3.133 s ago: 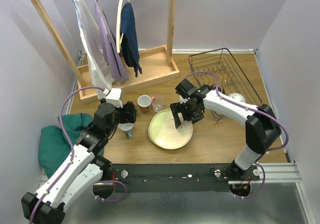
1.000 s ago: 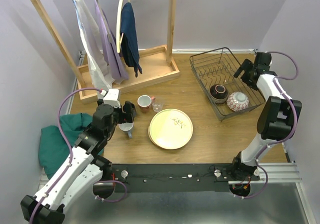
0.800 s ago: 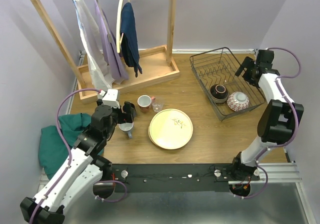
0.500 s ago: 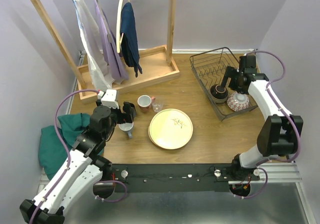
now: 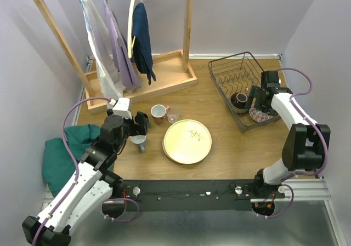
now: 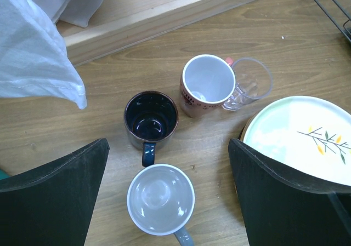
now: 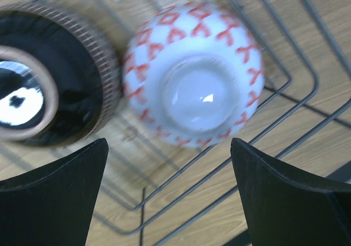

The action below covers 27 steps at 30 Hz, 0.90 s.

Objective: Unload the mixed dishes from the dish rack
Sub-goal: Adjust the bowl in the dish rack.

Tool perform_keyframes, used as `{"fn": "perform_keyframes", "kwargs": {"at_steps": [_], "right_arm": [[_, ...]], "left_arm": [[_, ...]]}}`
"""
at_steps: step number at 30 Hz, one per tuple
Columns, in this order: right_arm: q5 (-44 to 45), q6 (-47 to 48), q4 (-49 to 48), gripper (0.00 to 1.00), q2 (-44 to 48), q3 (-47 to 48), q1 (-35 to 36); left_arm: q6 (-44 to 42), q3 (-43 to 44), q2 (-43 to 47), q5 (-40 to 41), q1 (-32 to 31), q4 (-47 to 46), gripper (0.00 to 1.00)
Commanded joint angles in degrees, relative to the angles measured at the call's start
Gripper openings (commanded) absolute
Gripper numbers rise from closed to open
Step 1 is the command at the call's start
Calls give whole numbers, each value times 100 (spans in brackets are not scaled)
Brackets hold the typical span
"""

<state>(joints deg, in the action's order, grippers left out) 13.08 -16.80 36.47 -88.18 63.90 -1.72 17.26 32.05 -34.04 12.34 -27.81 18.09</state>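
**Unloading inventory, nearest entries first**

1. My left gripper (image 6: 168,153): jaws spread wide, holding nothing, hanging above the mugs on the wooden table (image 5: 230,147)
2. Green cloth (image 5: 57,153): bunched at the table's left edge, beside my left arm
3. Grey mug (image 6: 160,199): upright on the table, under my left gripper, handle towards me
4. Dark mug (image 6: 151,117): upright, just beyond the grey mug, handle pointing at it
5. Cream plate with twig mark (image 6: 299,136): lying flat on another plate, right of the mugs
6. Red-patterned mug (image 6: 207,81): upright, white inside, just beyond and right of the dark mug
7. Clear glass (image 6: 251,81): upright, against the red-patterned mug's right side
8. My right gripper (image 7: 168,147): jaws spread wide and empty, hanging above the near end of the dish rack (image 5: 233,73)
9. Patterned bowl (image 7: 192,76): white with red crosses, foot up, inside the rack
10. Dark bowl (image 7: 49,87): ribbed outside, in the rack just left of the patterned bowl
11. Dish rack: dark wire, at the table's far right, with upright tines beyond the bowls
12. Wooden clothes rack (image 5: 109,38): far left, with garments hanging on it
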Motion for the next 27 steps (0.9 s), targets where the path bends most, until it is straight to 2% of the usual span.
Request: {"fn": "perform_keyframes", "kwargs": {"at_steps": [1, 14, 20, 27], "right_arm": [[625, 71, -473, 100, -295, 140, -320], [1293, 256, -834, 100, -656, 439, -532], [556, 81, -747, 100, -148, 378, -532], [-1199, -692, -921, 100, 714, -158, -532]], "left_arm": [[6, -15, -59, -109, 21, -95, 99], [-29, 20, -261, 32, 21, -25, 99], [-38, 29, -392, 23, 21, -16, 99], [-47, 29, -489, 14, 13, -24, 99]]}}
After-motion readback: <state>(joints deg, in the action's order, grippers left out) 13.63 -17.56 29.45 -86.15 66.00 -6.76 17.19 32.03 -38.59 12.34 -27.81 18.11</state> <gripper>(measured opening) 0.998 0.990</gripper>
